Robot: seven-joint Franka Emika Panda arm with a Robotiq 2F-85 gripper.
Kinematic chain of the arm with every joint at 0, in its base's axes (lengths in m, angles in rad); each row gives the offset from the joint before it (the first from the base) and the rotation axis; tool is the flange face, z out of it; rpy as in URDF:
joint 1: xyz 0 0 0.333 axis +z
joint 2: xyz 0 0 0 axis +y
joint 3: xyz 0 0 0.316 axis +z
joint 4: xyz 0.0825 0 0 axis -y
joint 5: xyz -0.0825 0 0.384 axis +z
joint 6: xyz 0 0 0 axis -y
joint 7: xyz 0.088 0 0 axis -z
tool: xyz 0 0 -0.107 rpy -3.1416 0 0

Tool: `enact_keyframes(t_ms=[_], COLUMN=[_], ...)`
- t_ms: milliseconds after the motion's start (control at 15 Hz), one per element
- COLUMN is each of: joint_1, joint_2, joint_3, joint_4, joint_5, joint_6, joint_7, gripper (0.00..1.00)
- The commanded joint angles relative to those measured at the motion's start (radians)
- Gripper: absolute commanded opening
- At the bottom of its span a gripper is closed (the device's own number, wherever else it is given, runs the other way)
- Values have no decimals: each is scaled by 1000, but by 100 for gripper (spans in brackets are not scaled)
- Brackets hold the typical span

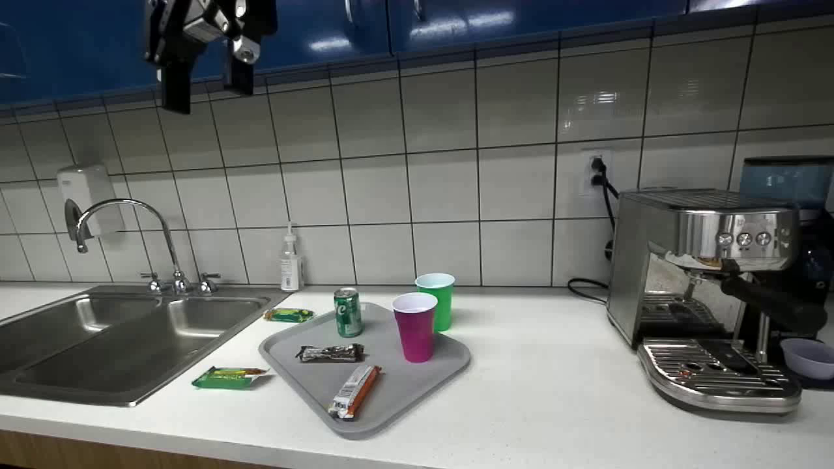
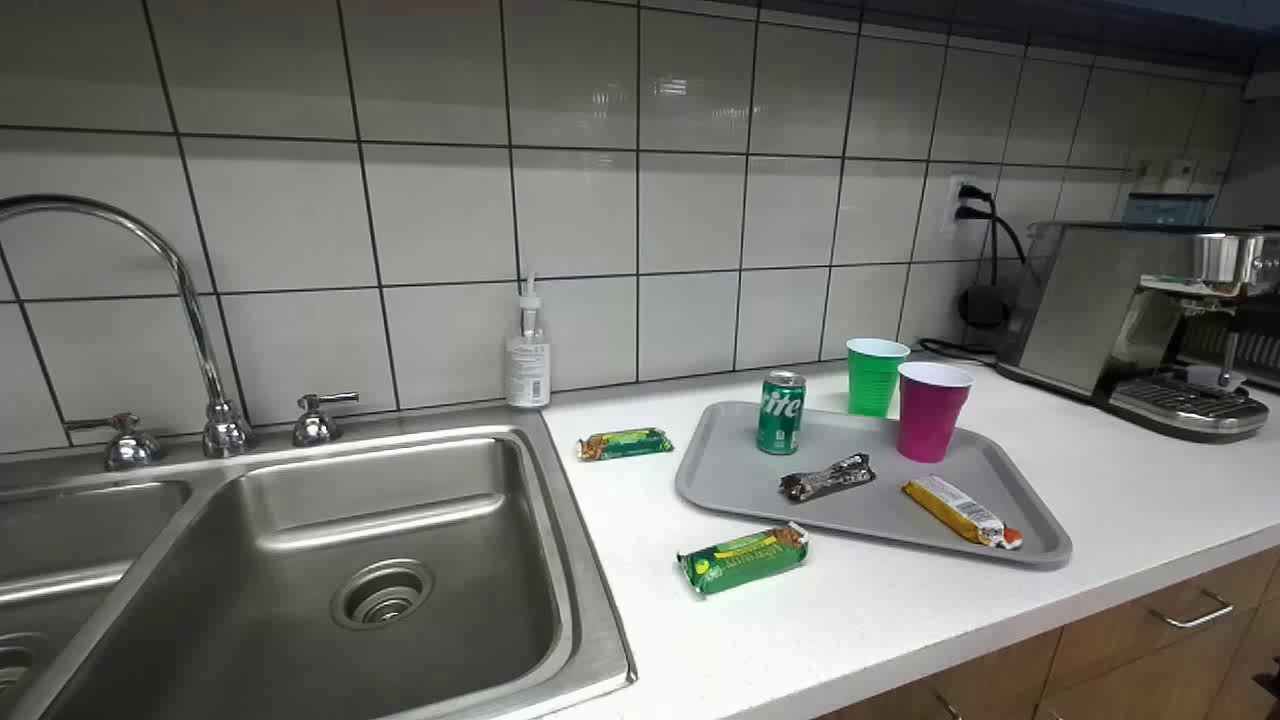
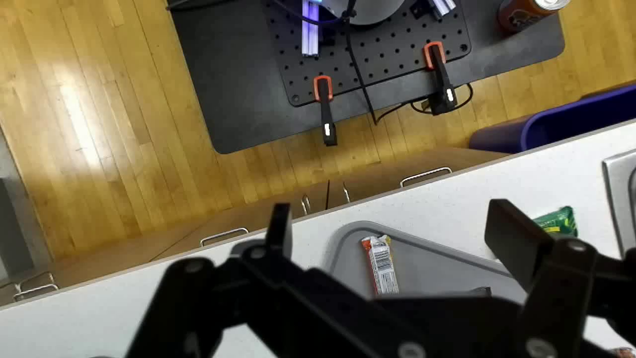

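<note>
Gripper (image 1: 208, 99) hangs higher than gray tray (image 1: 397, 384), fingers spread wide, nothing held; on tray, barcoded snack bar (image 1: 355, 393): likely light, slick-wrapped, crushable, best gripped across middle

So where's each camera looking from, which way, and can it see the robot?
In an exterior view: before the counter, facing the tiled wall; the open gripper hangs at top.
In an exterior view: close to the sink, angled toward the coffee machine; no gripper or arm shows.
Wrist view: on the robot's wrist, looking down past its fingers at tray and floor.
Both exterior views share sink, tray and coffee machine.
</note>
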Motion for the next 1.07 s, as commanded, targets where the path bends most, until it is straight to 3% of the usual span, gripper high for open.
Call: enact_keyframes(t_ms=[0,267,1000], joint_1=[4,5,4], joint_2=[1,2,22], joint_3=[-3,2,52], joint_4=[2,-5,-170], joint_5=[-1,-3,-7], joint_6=[-2,0,174], joint_7=[2,6,86], gripper=[100,100,100])
